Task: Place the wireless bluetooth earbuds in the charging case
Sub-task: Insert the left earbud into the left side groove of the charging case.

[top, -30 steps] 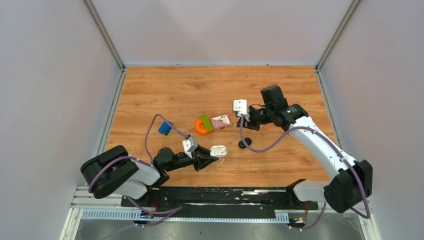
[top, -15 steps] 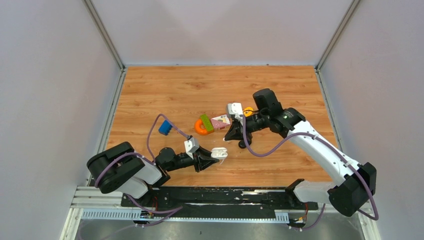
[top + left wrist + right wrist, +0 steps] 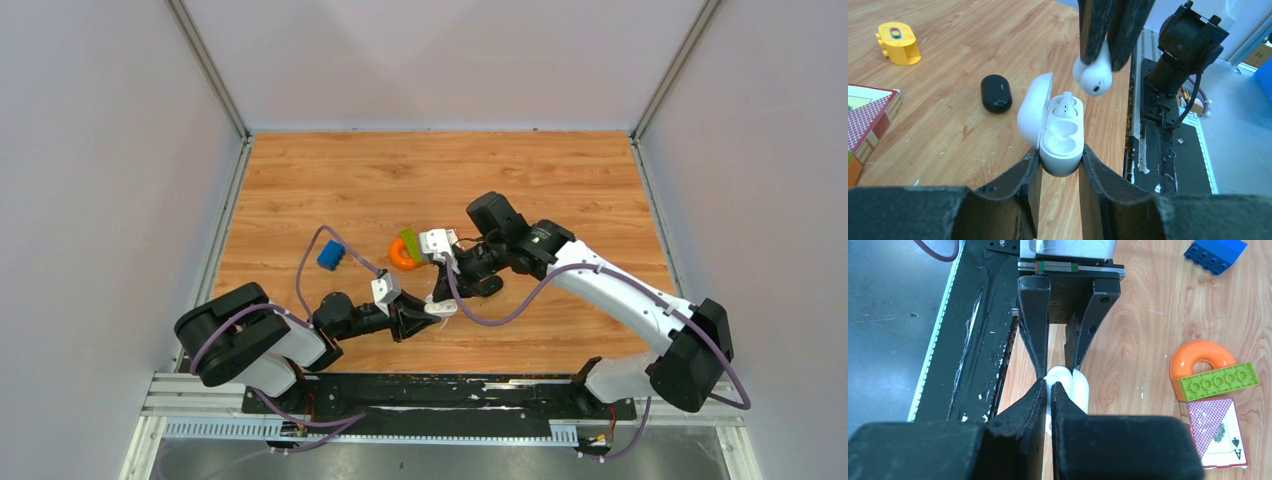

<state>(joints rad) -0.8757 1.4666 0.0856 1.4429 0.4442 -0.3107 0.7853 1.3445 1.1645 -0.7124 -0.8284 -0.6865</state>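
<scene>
My left gripper [image 3: 1058, 152] is shut on the white charging case [image 3: 1060, 145], held low over the table with its lid open. One white earbud [image 3: 1066, 103] sits in the far slot; the near slot is empty. My right gripper [image 3: 1103, 52] is shut on a second white earbud [image 3: 1093, 77], which hangs just above the open case, apart from it. In the top view the right gripper [image 3: 447, 287] hovers over the case [image 3: 440, 306] at the left gripper [image 3: 420, 316]. In the right wrist view the right gripper [image 3: 1052, 386] points down at the case [image 3: 1081, 390]. No black earbuds are in view.
A closed black oval case [image 3: 488, 287] lies just right of the white case in the top view, and left of it in the left wrist view [image 3: 996, 93]. An orange ring [image 3: 400, 256], green brick [image 3: 412, 245] and playing card [image 3: 1218, 432] lie behind. A blue brick [image 3: 330, 255] lies left; a yellow brick [image 3: 897, 36] farther back.
My right arm has swung left and toward me with the white earbud, from behind the black case to just above the open white case. The left gripper still holds the case.
</scene>
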